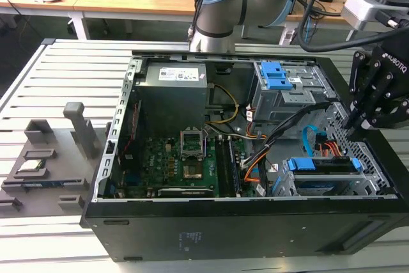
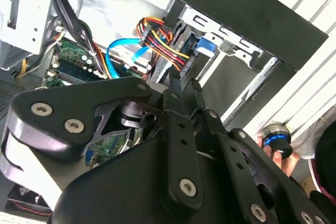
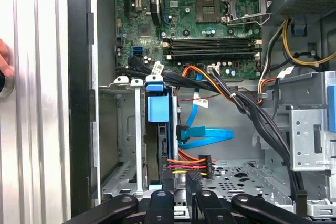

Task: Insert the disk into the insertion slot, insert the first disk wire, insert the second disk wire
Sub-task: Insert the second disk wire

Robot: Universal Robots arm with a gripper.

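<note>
Although the open black computer case (image 1: 211, 238) is crowded, its silver perforated sheet-metal cage, the insertion slot (image 1: 285, 187), already holds the disk (image 1: 323, 165), a silver hard drive in a bright blue plastic carrier. The black gripper (image 3: 181, 179) hangs at the disk's connector edge, its fingers drawn narrow and partly open, with nothing clearly clamped between them.

Just beyond the fingertips lies the first disk wire (image 3: 189, 163), a thin orange-red bundle with a dark plug; whether it is seated I cannot tell. The second disk wire (image 3: 207, 136), a flat light blue cable, loops just beside it.

A crooked push could, I judge, bend the connector, and the fingers could snag the blue loop.

Counted: two drive cages including the taller grey cage (image 1: 287, 91), one disk, two wires.
</note>
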